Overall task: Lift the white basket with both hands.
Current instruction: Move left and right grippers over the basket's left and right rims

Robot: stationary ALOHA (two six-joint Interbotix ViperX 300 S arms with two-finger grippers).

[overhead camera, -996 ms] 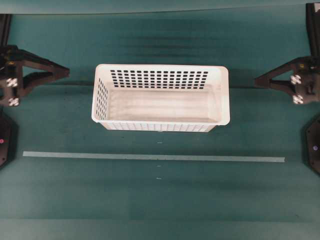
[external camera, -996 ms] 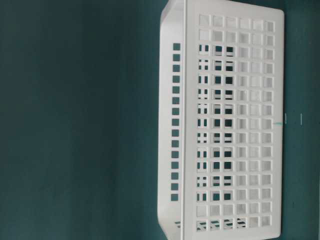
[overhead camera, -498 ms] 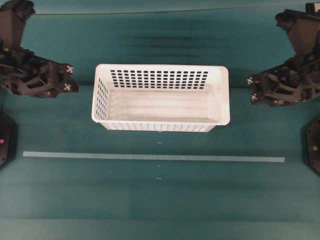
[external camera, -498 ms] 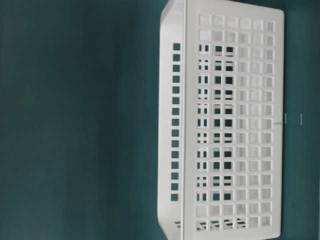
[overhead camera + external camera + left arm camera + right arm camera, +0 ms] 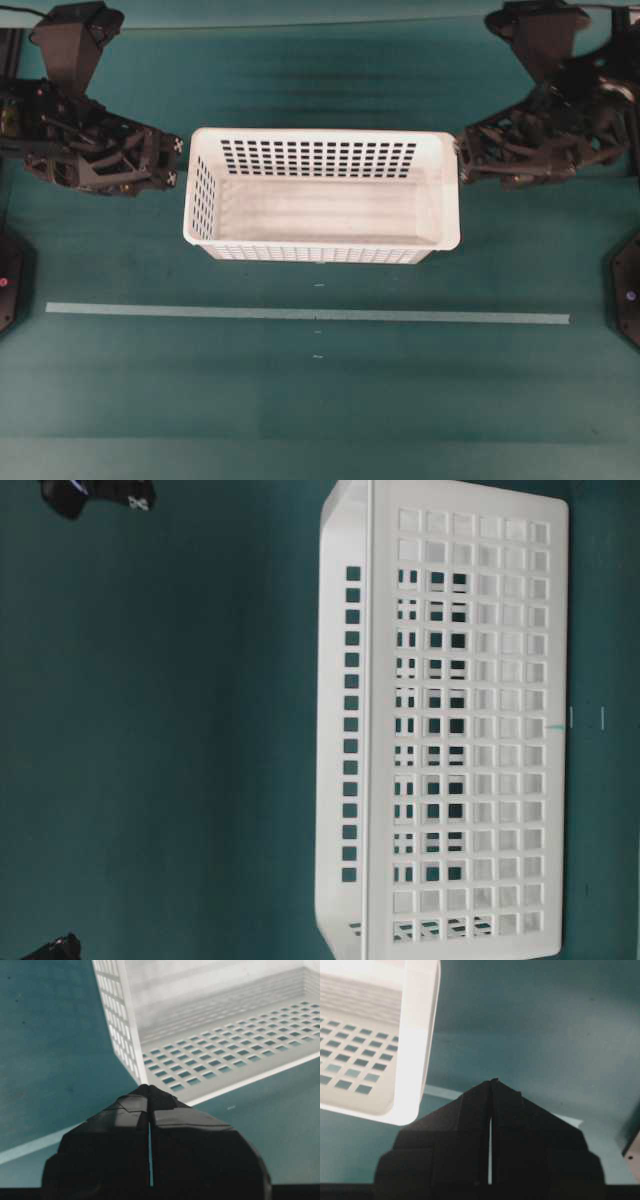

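Note:
The white basket (image 5: 320,205) stands empty on the green table, long side towards me. My left gripper (image 5: 176,160) is shut, its tip just off the basket's left end wall near the far corner. My right gripper (image 5: 462,158) is shut too, its tip at the rim of the right end. In the left wrist view the shut left gripper (image 5: 149,1087) points at a lower corner of the basket (image 5: 225,1055). In the right wrist view the shut right gripper (image 5: 491,1082) sits beside the basket's rim (image 5: 415,1060), apart from it. The table-level view shows the basket's slotted wall (image 5: 470,730).
A pale tape line (image 5: 300,314) runs across the table in front of the basket. Black arm bases sit at the left edge (image 5: 8,275) and the right edge (image 5: 628,300). Black gripper parts (image 5: 100,495) peek into the table-level view's edge.
Both arms have swung inward from the table's sides to the basket's two ends. The grippers stayed shut. The basket has not moved.

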